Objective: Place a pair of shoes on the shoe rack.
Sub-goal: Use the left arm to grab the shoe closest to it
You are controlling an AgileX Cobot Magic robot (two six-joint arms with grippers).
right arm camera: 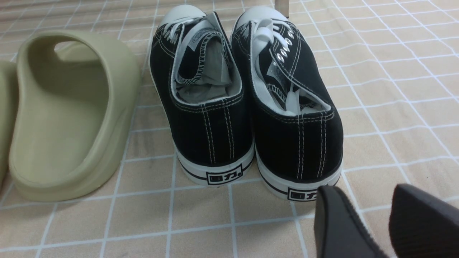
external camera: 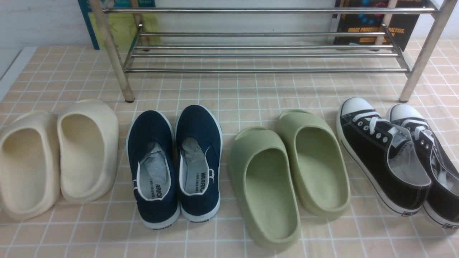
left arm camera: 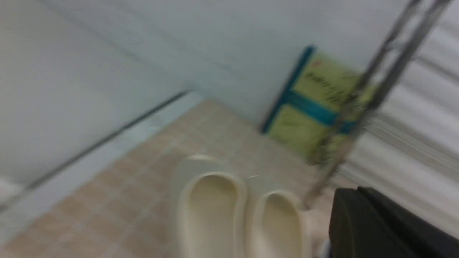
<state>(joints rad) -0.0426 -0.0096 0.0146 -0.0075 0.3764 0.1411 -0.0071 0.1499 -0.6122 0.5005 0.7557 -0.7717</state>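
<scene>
Closest to the front camera you have a row of four pairs standing on the tabletop [external camera: 251, 96], which carries a peach checked cloth; all heels point toward you. At the far left you see the cream slides [external camera: 88, 154], side by side and touching. Just beside them stands the pair of shoes [external camera: 200, 132], navy slip-ons with white soles. They touch each other along the inner sides, and crumpled paper is stuffed in their toes. This pair is on the tabletop in front of the shoe rack [external camera: 265, 70], near its left leg but apart from it, and not on the bars. Next come the green slides [external camera: 265, 186]; the left one sits nearer to you and touches its partner. At the far right are the black sneakers [external camera: 380, 157], turned at a slant, one partly cut by the picture edge. The rack crosses nearly the whole width behind the row. A green book [external camera: 122, 28] leans behind its left end and a dark book [external camera: 373, 25] behind its right end. The left wrist view is blurred. There your left pincer [left arm camera: 362, 215] shows as a dark block, pressed together, near the cream slides. In the right wrist view your right pincer [right arm camera: 365, 193] is spread and pinches nothing. It hangs just behind the heels of the black sneakers.
</scene>
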